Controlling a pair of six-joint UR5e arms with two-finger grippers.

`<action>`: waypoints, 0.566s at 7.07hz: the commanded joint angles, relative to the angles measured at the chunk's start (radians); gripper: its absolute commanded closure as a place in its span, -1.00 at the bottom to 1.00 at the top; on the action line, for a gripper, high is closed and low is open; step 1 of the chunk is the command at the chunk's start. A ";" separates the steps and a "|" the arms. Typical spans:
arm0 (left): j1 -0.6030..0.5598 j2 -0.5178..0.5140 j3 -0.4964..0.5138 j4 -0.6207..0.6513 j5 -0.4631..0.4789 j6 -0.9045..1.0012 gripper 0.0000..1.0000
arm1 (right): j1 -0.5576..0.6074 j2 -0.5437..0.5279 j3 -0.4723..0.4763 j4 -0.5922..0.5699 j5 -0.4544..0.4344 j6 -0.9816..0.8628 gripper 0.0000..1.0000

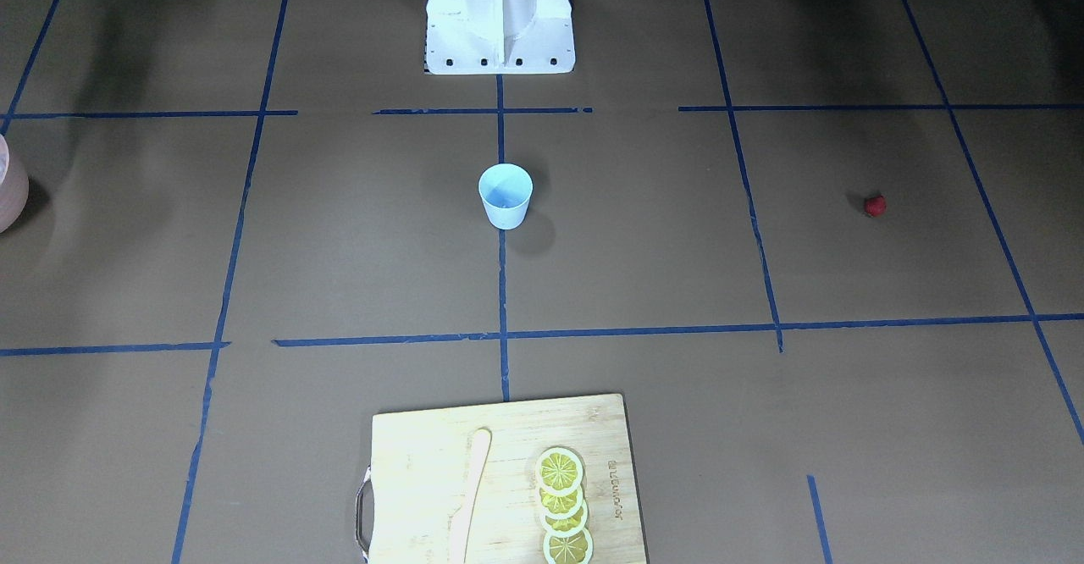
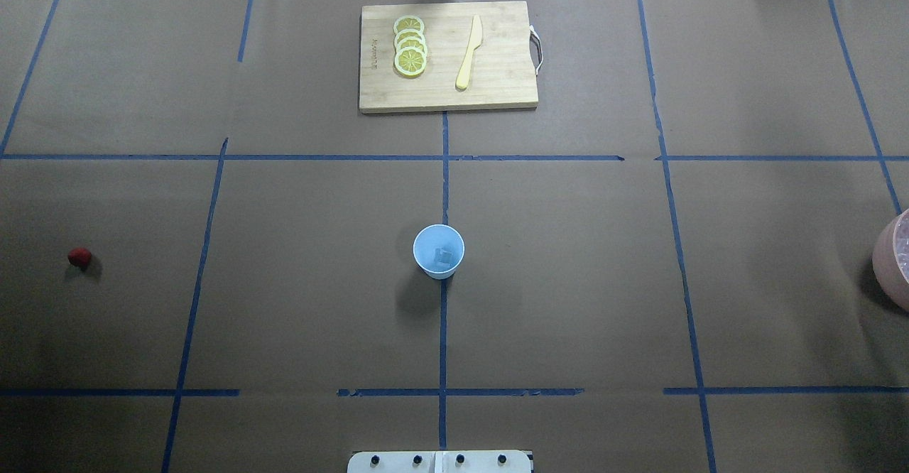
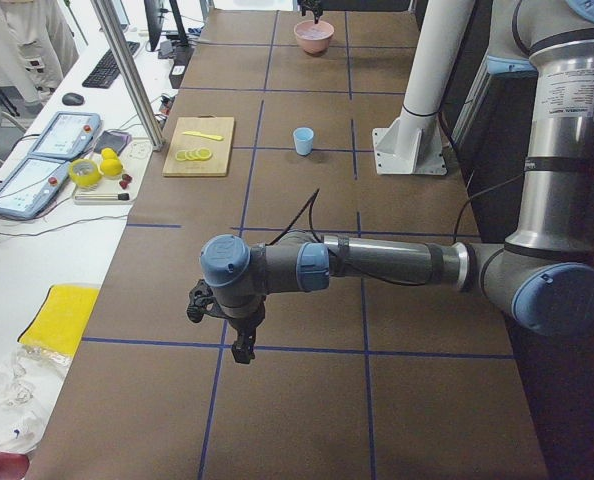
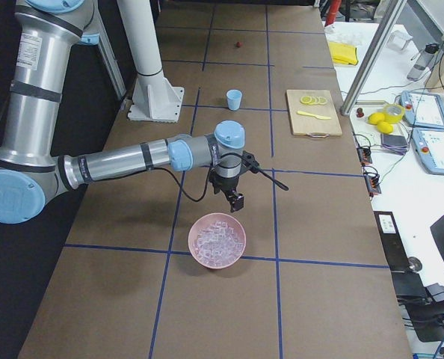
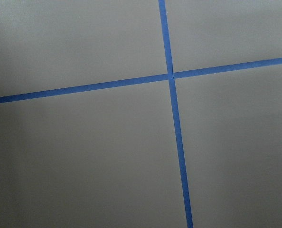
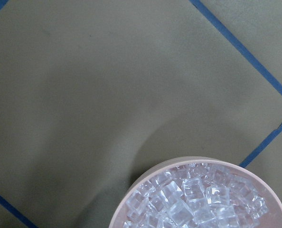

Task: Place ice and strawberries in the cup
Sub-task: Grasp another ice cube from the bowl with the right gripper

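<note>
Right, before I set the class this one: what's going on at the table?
The cup stands mid-table with what looks like one ice cube inside. The right gripper hovers by the pink bowl full of ice; the left gripper hangs over the taped table. The strawberry lies on the robot's left side, not yet in the cup.

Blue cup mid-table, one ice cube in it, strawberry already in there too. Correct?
Not quite: the strawberry is not in the cup. It lies on the table, far off to the robot's left, as the overhead exterior view shows. The rest holds: the cup stands mid-table, with what looks like one ice cube inside.
</note>
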 commanded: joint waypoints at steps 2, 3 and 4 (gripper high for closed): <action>0.000 0.000 0.003 0.000 0.000 0.000 -1.00 | 0.000 -0.003 -0.097 0.084 -0.010 -0.144 -0.98; 0.000 0.000 0.003 0.000 0.000 0.000 -1.00 | 0.000 -0.003 -0.213 0.235 -0.007 -0.132 -0.98; 0.000 0.008 0.000 0.000 0.000 0.000 -1.00 | 0.000 0.001 -0.245 0.282 -0.004 -0.106 -0.96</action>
